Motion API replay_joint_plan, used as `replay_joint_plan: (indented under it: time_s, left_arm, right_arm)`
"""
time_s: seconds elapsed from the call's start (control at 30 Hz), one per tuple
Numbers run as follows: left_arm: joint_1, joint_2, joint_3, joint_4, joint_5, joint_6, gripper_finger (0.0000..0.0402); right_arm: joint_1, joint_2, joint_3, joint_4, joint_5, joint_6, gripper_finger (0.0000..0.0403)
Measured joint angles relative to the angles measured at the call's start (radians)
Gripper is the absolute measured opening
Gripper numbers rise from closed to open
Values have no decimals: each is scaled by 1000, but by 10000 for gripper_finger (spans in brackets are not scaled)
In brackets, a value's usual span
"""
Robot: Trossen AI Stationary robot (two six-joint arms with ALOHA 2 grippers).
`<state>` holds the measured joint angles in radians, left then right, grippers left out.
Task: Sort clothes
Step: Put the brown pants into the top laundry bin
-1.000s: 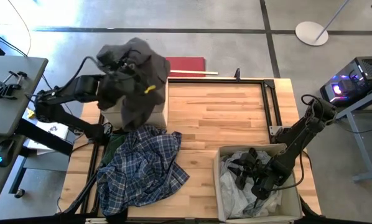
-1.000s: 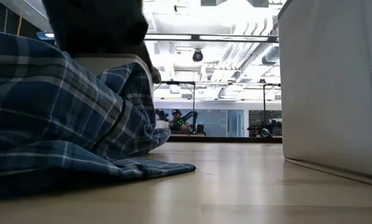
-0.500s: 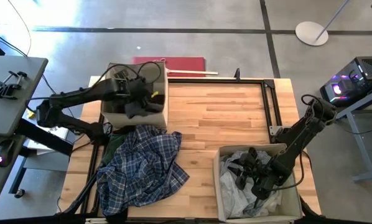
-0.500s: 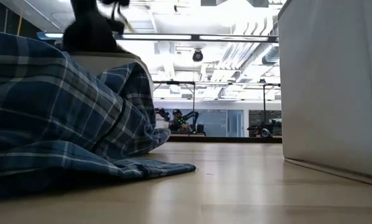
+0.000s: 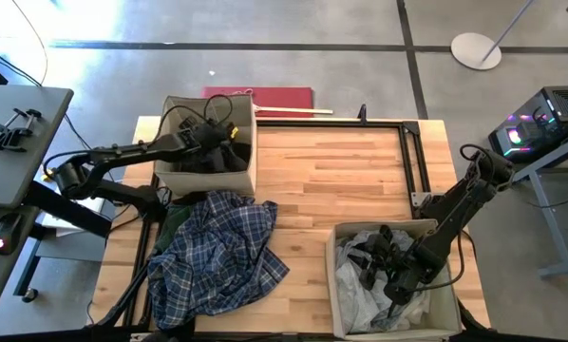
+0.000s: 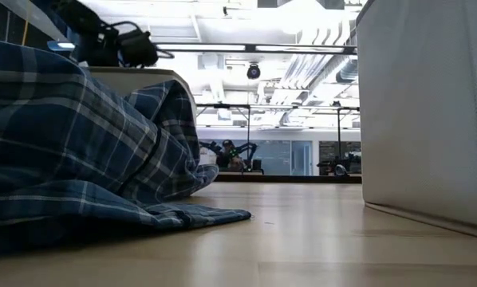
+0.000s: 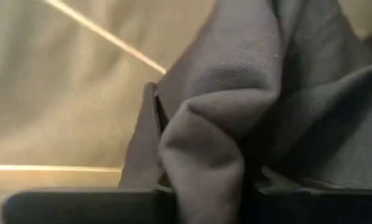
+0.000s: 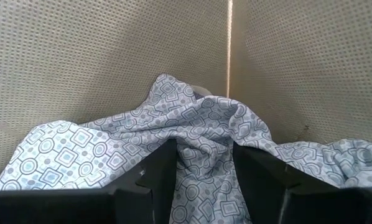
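A dark grey garment [image 5: 213, 157] lies bunched in the beige box [image 5: 170, 106] at the table's far left. My left gripper [image 5: 217, 142] reaches down into that box and is opening around the garment [image 7: 285, 93]. A blue-and-white plaid shirt [image 5: 217, 252] lies spread on the table's near left, over a dark green garment [image 5: 175, 220]. In the beige box [image 5: 447, 285] at the near right, my right gripper [image 5: 374, 261] stands part open at a pale garment with a blue pattern [image 8: 80, 149]. My left gripper has a thick fold of the dark grey garment [image 7: 201, 155] between its two fingers, coming at it slanting down from the table's left. The rest of the cloth lies slack inside the box. My right gripper has a loose fold of the patterned garment [image 8: 204, 140] between its two fingers, slanting down into the box. The cloth around the fold rests slack on the box's bottom and against its walls.
A black metal frame [image 5: 412, 152] runs along the table's far and right edges. A red flat thing [image 5: 284, 98] lies behind the far edge. The bare wood in the middle [image 5: 331, 176] is free. In the low view the right box's wall [image 6: 430, 112] stands close.
My left gripper has come down from above the far-left box into it, tipping downward. The dark grey garment, which hung spread out over the box a second ago, has sunk with it and now lies bunched inside. My right arm has kept still.
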<state>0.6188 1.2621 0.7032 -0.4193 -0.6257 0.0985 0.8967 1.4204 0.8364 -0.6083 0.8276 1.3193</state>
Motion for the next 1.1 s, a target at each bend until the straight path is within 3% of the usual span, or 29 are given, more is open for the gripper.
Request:
replay_joint_plan:
  time_s: [0.13, 0.3, 0.5, 0.6, 0.73, 0.8, 0.87, 1.0, 1.1]
  left_arm:
    - [19, 0, 48, -131, 14, -36, 154]
    - [14, -15, 260, -354, 10, -94, 233]
    - [-26, -62, 506, -468, 23, -97, 250]
    - [-41, -94, 566, -534, 204, -115, 243]
    - [-44, -124, 540, -592, 612, -133, 225]
    - [-44, -129, 485, -595, 709, -132, 211]
    - [-42, -121, 414, -586, 696, -143, 197]
    - [1, -91, 240, -501, 573, -188, 167]
    - [45, -70, 136, -387, 585, -228, 148]
  right_arm:
    - [0, 0, 0, 0, 0, 0, 151]
    - [0, 0, 0, 1, 2, 7, 151]
    - [0, 0, 0, 2, 2, 28, 151]
    - [0, 0, 0, 2, 2, 42, 151]
    - [0, 0, 0, 4, 2, 45, 151]
    - [0, 0, 0, 5, 11, 46, 151]
    - [0, 0, 0, 7, 29, 46, 151]
    - [0, 0, 0, 16, 44, 46, 151]
    - [0, 0, 0, 23, 45, 45, 151]
